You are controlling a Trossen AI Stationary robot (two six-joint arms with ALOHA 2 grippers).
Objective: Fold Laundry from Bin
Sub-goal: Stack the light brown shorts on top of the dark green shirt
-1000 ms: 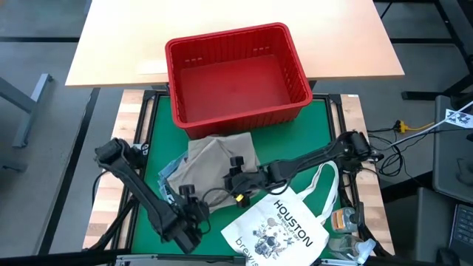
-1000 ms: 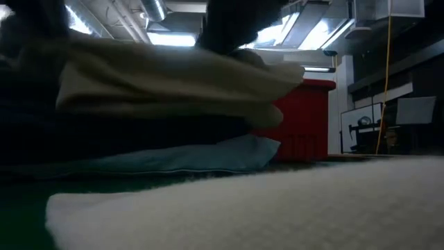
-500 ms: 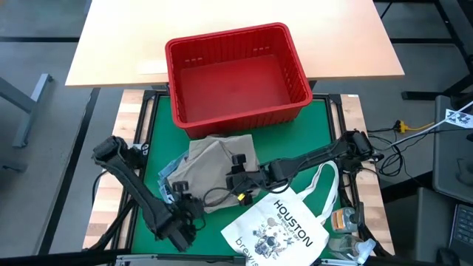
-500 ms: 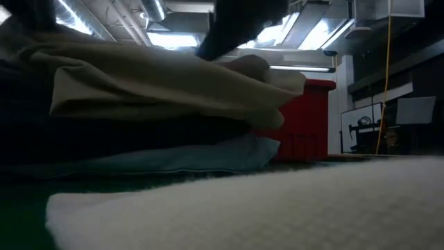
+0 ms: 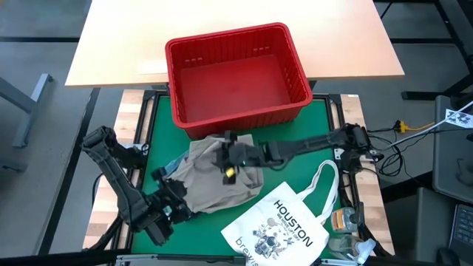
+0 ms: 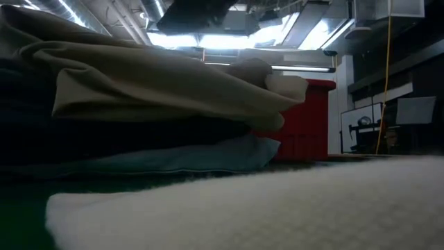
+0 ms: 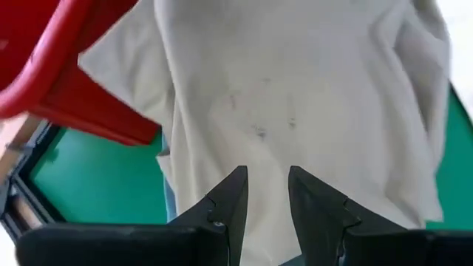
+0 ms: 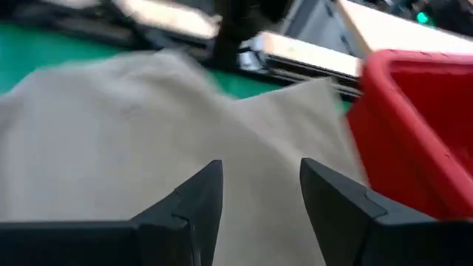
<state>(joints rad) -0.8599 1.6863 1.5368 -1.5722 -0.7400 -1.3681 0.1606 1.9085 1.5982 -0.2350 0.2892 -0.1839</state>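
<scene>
A khaki garment [image 5: 222, 188] lies on the green mat in front of the red bin [image 5: 244, 118], on top of a dark garment [image 6: 139, 135] and a light blue denim one [image 5: 171, 164]. My left gripper [image 5: 179, 201] is at the khaki garment's near-left edge, part open above it; its wrist view shows the cloth [image 7: 295, 89] spreading away from the fingers. My right gripper [image 5: 223, 153] hovers open above the garment's far part, nothing between its fingers [image 8: 260, 174]. My left gripper holds nothing between the two fingers, which slant down from the near left. The top layer lies on the pile.
A white tote bag [image 5: 281, 225] printed "HOUSTON" lies at the near right, partly over the mat's edge. The bin's inside [image 5: 229, 81] holds nothing visible. Bare green mat [image 5: 310, 125] shows at the far right, and a pale tabletop [image 5: 222, 15] lies beyond the bin.
Both grippers have risen. My left gripper has gone toward the table's left edge, empty, while the khaki top layer stayed on the pile. My right gripper has gone toward the bin and up, clear of the cloth.
</scene>
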